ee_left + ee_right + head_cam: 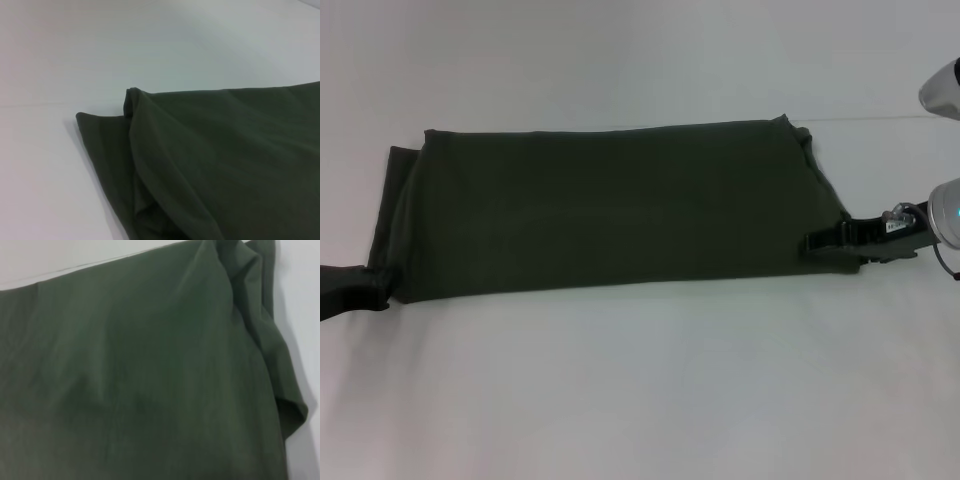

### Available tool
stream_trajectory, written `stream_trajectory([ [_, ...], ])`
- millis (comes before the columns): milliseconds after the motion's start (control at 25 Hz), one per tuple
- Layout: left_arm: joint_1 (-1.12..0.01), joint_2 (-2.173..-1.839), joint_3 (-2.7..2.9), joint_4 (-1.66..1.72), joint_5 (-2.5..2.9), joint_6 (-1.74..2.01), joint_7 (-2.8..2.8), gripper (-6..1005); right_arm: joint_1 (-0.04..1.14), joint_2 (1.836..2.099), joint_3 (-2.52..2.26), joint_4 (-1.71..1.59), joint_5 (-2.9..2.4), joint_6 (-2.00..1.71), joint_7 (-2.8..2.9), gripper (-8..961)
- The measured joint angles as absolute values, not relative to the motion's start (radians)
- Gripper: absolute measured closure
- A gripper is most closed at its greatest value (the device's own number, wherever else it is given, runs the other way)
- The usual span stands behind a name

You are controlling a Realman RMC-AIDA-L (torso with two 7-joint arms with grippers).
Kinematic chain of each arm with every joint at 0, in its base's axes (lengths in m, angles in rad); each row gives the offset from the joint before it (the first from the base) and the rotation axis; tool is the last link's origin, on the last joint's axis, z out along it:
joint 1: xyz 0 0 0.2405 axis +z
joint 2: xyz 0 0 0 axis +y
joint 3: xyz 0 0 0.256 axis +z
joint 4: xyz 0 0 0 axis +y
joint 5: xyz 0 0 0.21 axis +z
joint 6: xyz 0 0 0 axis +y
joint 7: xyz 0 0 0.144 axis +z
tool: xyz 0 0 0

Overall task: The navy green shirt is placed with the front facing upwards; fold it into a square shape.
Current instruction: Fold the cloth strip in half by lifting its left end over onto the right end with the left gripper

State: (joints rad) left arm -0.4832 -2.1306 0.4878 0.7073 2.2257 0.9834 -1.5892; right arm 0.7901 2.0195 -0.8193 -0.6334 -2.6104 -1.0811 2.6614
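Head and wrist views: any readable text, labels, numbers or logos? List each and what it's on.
None readable.
Navy green shirt: folded into a long band, plain fabric up in all three views; no lettering or tag shows.
Right gripper, at the shirt's right near corner: a small pale patch on the wrist behind it could be a label, too small to read.
Left gripper, at the shirt's left near corner: no markings visible.
Table: plain white, no text.

A dark olive-green cotton shirt (605,210), folded into a long plain rectangle, lies flat across the white worktop (640,390), with uneven layers showing at both short ends. The left pincer (370,285), dark and low, touches the near left corner of the cloth. The right pincer (820,243) sits at the near right corner, its black fingers (835,238) lying on the fabric's edge.
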Motion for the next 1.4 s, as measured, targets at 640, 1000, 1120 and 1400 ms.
stream_trajectory([
  [640, -0.485, -2.131, 0.488, 0.707, 2.226, 0.983, -1.589, 997, 0.792, 2.022, -0.851, -0.633, -2.612, -1.078, 2.673, 401],
  [1000, -0.486, -2.130, 0.488, 0.707, 2.226, 0.991, -1.590, 997, 0.792, 2.022, -0.851, -0.634, -2.612, -1.078, 2.666, 649],
  [1120, -0.486, -2.130, 0.488, 0.707, 2.226, 0.992, -1.590, 997, 0.789, 2.021, -0.851, -0.635, -2.612, -1.078, 2.665, 713],
  [1400, -0.486, -2.128, 0.486, 0.708, 2.226, 0.994, -1.596, 997, 0.781, 2.014, -0.851, -0.643, -2.612, -1.077, 2.663, 889],
])
